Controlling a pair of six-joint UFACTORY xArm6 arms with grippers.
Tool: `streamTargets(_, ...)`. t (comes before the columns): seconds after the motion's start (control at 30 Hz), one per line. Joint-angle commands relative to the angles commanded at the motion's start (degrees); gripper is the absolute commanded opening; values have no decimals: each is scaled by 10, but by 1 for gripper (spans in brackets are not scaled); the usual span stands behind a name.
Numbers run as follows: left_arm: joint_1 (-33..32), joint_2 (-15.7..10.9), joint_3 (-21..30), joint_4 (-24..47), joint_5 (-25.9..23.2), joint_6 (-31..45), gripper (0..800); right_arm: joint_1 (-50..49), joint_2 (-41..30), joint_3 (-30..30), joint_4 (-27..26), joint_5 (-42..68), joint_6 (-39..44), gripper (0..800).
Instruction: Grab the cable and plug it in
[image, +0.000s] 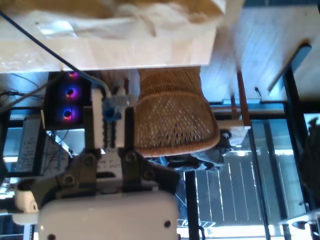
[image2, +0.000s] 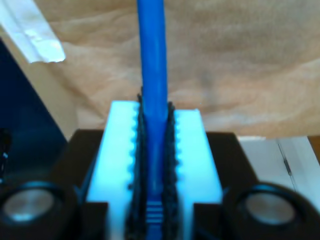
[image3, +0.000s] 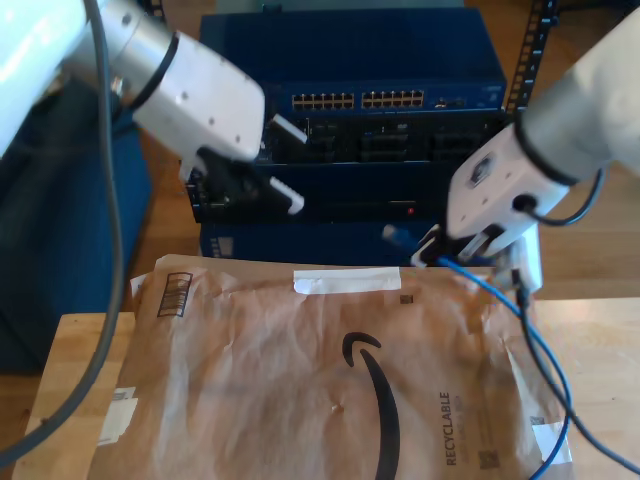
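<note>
Now our second gripper (image2: 155, 165) is clamped on the thin bright blue network cable (image2: 152, 65); its plug (image3: 396, 236) juts ahead toward the dark blue rack switch (image3: 400, 100). We should advance slowly, keeping it square. Our first gripper (image: 114, 120) is open and empty.

Creased matt brown paper mailer (image3: 300, 390), smooth glossy blue cable (image2: 152, 65)

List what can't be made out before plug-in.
Plug of the cable: exterior view, tiny and blurred; clip orientation unclear.
Its other end: cut off by the exterior view's lower edge.
Switch ports: too small to tell free ones.
</note>
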Motion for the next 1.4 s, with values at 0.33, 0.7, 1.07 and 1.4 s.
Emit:
streamTargets(0.33,-3,11,-82,-70,18,-38,799,0,-21,-46,47,38,32,6)
streamTargets(0.7,4,9,-112,-71,125,-70,799,-9,-45,-54,47,39,32,6)
streamTargets(1.07,8,8,-113,-71,127,-76,799,-14,-74,-55,49,42,31,3)
streamTargets(1.4,9,8,-125,-79,137,-76,799,-22,-75,-67,84,53,11,3)
